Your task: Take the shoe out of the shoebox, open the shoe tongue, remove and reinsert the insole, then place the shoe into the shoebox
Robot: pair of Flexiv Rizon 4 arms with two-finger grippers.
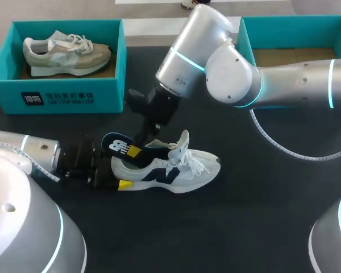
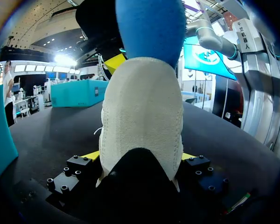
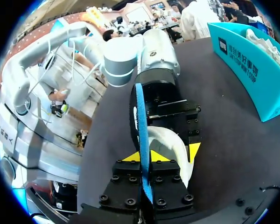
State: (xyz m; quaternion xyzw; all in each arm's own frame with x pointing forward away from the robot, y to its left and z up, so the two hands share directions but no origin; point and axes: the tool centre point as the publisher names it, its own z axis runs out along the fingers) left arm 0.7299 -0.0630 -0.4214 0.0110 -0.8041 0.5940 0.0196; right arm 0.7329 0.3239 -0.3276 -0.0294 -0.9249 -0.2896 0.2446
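Sneaker of white mesh with navy side panels (image 1: 176,168) stood upright on the black table (image 1: 244,227) — its heel clamped between the fingers of my left gripper (image 1: 121,172). My right gripper (image 1: 135,151) pinched the blue foam insole (image 1: 118,145), partly inside the shoe's opening — teal cardboard shoebox (image 1: 62,91) well behind.

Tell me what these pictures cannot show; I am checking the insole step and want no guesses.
Head view: how deep the insole sits in the shoe; the shoe's collar hides its lower end.
Head view: the front wall of the right shoebox; the right arm covers much of it.
Left wrist view: the shoe's toe and laces; its heel fills the view.
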